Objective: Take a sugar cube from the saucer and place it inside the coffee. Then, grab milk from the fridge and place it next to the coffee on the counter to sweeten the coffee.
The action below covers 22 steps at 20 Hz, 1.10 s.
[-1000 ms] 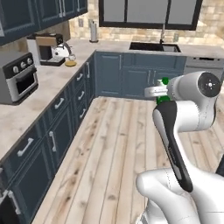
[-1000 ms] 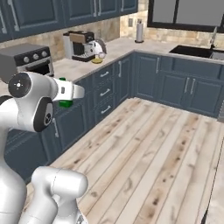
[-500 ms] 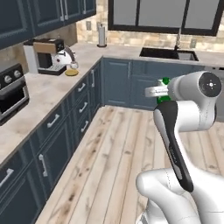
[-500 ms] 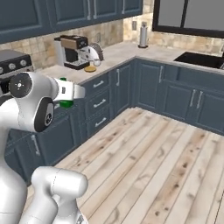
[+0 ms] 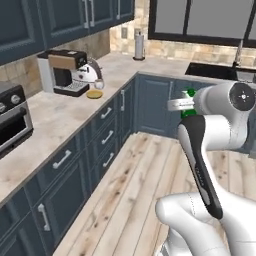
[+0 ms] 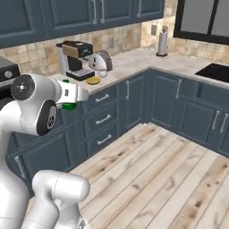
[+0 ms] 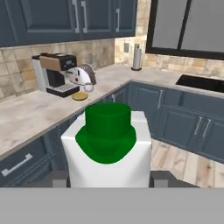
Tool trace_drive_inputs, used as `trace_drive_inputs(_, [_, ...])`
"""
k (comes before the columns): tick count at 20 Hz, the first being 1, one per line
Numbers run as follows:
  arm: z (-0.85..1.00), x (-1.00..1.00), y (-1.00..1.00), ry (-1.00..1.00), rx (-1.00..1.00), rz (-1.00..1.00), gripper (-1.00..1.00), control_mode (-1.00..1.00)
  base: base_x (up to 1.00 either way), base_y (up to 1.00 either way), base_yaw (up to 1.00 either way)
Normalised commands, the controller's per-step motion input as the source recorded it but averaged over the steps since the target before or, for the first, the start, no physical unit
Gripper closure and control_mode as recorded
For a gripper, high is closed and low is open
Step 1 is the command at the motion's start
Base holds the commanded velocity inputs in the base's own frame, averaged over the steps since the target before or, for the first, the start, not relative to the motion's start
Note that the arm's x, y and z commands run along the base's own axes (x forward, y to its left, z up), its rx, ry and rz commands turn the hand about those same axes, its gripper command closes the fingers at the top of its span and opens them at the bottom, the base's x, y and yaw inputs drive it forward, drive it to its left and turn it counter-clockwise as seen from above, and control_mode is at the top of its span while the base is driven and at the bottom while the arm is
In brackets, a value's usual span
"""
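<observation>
Hand view shows my gripper (image 7: 107,181) clamped on the milk (image 7: 106,148), carton upright, and the coffee (image 7: 89,87) by the saucer (image 7: 80,96) lies far ahead-left on the counter (image 7: 30,114).

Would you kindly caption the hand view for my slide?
Gripper holding white green-capped milk carton, facing the beige marbled counter with coffee machine.

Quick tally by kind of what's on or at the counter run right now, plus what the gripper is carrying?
Coffee machine: 1
Kettle: 1
Saucer: 1
Coffee cup: 1
Paper towel roll: 1
Oven: 1
Sink: 1
Milk, clamped in the gripper: 1
Total: 8
</observation>
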Motion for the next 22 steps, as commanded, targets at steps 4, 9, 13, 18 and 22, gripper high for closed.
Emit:
trace_drive_inputs(4, [0.0, 0.0, 0.0, 0.0, 0.0, 0.0, 1.0, 1.0, 1.0, -0.01, 0.42])
trace_drive_inputs(9, [0.0, 0.0, 0.0, 0.0, 0.0, 0.0, 1.0, 1.0, 1.0, -0.21, 0.42])
trace_drive_inputs(13, [0.0, 0.0, 0.0, 0.0, 0.0, 0.0, 1.0, 1.0, 1.0, -0.53, 0.35])
trace_drive_inputs(18, [0.0, 0.0, 0.0, 0.0, 0.0, 0.0, 1.0, 1.0, 0.84, -0.76, 0.41])
trace_drive_inputs(22, [0.0, 0.0, 0.0, 0.0, 0.0, 0.0, 1.0, 1.0, 0.72, -0.82, 0.51])
